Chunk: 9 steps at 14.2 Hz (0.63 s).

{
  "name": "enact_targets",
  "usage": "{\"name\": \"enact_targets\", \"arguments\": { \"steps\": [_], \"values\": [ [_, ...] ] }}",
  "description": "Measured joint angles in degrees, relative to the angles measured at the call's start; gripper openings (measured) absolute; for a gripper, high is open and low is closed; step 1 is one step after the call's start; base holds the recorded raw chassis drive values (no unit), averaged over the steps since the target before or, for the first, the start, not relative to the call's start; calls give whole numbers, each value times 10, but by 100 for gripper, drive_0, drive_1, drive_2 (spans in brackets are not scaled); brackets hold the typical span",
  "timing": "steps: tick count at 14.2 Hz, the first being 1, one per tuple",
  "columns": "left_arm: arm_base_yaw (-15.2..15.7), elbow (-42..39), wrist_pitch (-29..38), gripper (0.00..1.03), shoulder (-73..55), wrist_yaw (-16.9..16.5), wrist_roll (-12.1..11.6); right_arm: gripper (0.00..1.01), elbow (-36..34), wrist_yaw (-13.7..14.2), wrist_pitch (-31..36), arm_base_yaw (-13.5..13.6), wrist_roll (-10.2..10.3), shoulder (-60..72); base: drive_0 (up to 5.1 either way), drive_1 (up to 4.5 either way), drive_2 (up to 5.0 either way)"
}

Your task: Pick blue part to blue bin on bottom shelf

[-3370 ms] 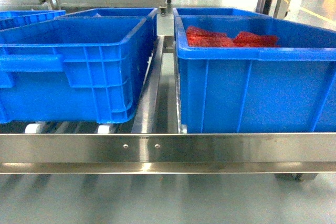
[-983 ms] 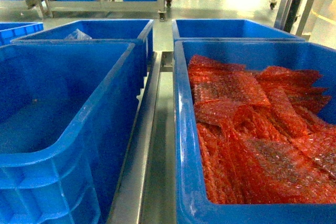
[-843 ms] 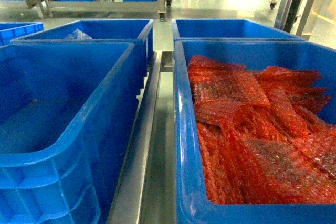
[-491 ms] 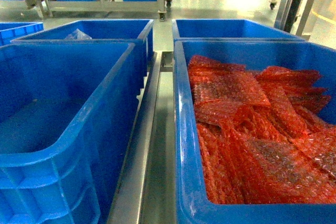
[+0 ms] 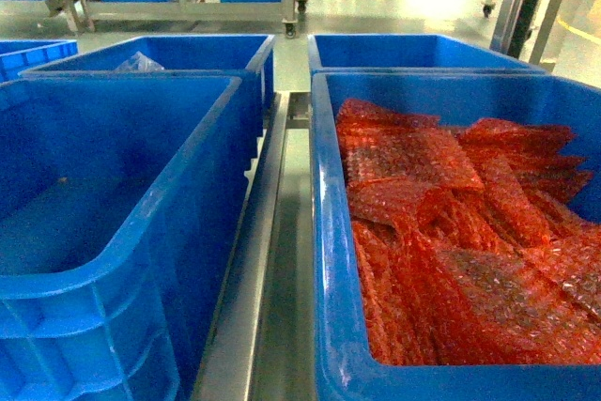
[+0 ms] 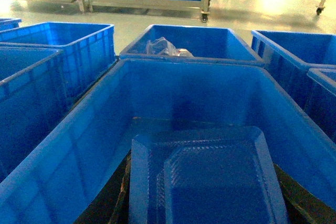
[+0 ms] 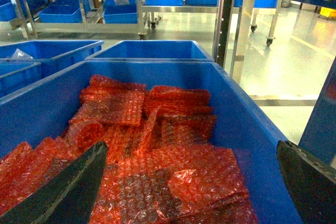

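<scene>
Left wrist view: a translucent blue moulded plastic tray (the blue part) [image 6: 207, 179] fills the lower centre of the frame, held between the dark fingers [image 6: 105, 203] of the left gripper [image 6: 205, 219], which show only as dark slivers at either side of it; judged closed on the part, though the contact points themselves are out of frame. The part hangs above the near end of the large empty blue plastic bin [image 6: 79, 145], inside its rim line and apart from its floor. Right wrist view: the right gripper [image 7: 189, 192] stands wide open, its two dark fingers [image 7: 68, 187] spread to opposite sides of the frame, holding nothing, above the blue bin packed with red bubble-wrap sheets [image 7: 152, 145]. Head view: neither arm visible; empty bin [image 5: 103, 194] on the left of the shelf, the bubble-wrap bin [image 5: 324, 232] on the right, a steel rail [image 5: 258, 260] between them. Step judged: carrying the part over the target bin, release not yet done. Risks: the tray looks thin and flexible, so an edge grip could let it sag or twist out early; release from this height could land it tilted against the near wall; it sits close to the near rim, so any drift toward the robot could catch the rim.
</scene>
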<state>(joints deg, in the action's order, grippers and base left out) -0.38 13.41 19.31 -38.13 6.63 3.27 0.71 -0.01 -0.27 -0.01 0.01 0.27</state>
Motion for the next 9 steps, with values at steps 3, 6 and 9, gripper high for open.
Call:
{"name": "enact_targets", "arguments": {
  "steps": [3,6,9],
  "values": [
    [0,0,0,44,0,0,0,98,0,0,0,0,0,0,0,0,0],
    [0,0,0,44,0,0,0,98,0,0,0,0,0,0,0,0,0],
    [0,0,0,44,0,0,0,98,0,0,0,0,0,0,0,0,0]
  ]
}}
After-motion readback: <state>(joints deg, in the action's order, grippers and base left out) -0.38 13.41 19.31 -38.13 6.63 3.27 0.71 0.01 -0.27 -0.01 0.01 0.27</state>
